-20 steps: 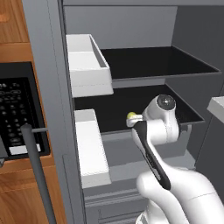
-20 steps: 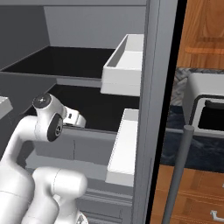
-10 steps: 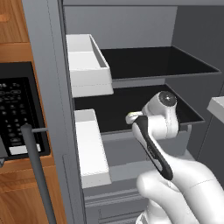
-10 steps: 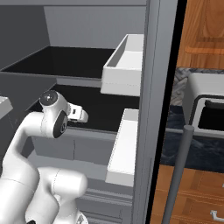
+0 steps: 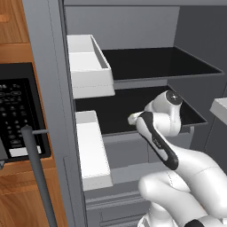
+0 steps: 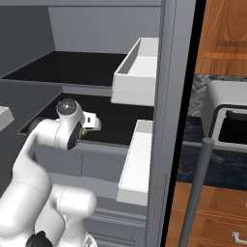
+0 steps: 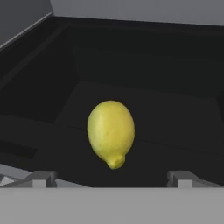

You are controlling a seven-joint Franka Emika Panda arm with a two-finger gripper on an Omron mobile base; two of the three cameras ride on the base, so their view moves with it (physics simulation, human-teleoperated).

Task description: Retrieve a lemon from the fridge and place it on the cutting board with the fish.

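While the arm has pushed its hand further into the fridge over the last second, the lemon now sits centred just ahead of the gripper, lying on the dark lower shelf. Means approach is nearly done; grasp comes next, probably. Jaws stand fully apart, one fingertip either side of the fruit line, holding nothing, touching nothing. In the right base view a sliver of lemon peeks beside the hand. Cutting board and fish left for later.

Arm bent forward at elbow, wrist level; fingers spread wide, holding nothing.
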